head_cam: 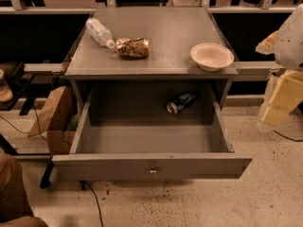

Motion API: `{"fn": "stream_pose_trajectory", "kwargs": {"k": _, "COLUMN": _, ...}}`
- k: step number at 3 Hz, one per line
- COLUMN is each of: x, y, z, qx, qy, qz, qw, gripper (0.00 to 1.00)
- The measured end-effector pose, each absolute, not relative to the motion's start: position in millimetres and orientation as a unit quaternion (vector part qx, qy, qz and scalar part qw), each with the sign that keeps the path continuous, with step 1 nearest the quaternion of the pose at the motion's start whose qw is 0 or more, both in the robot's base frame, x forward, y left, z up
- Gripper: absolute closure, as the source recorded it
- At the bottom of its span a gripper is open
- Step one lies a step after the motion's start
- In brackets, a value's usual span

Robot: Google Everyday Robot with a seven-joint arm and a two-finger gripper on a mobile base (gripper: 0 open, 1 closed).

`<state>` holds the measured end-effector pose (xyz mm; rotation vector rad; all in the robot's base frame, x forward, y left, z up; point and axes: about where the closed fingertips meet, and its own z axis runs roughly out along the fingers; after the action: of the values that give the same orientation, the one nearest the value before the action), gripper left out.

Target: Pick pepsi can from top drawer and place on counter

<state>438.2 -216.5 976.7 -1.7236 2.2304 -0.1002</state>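
Camera view: one pepsi can in top drawer, pincer far right

Top drawer stands open below the counter; pepsi can lies inside, rear right.
On counter: bottle left, snack bag beside it, bowl front right. Gripper right of cabinet.

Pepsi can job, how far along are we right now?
Done: the top drawer stands open. In hand: nothing. The claw sits off to the right of the cabinet, apart from the pepsi can, which lies on its side at the drawer's back right. Left: grasp the can, lift it and set it on the counter, which holds a bowl, bottle and snack bag.
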Motion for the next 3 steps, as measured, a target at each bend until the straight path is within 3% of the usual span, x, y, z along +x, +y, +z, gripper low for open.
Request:
{"fn": "stream_pose_trajectory", "kwargs": {"k": 1, "x": 438, "y": -217, "z": 977, "qx": -0.603, "qy": 0.781, "qz": -0.035, "qw": 0.16, "gripper": 0.0}}
{"fn": "stream_pose_trajectory", "kwargs": {"k": 3, "x": 449, "y": -216, "z": 916, "qx": -0.467, "qy": 0.876, "qz": 0.053, "qw": 0.106, "gripper": 0.0}}
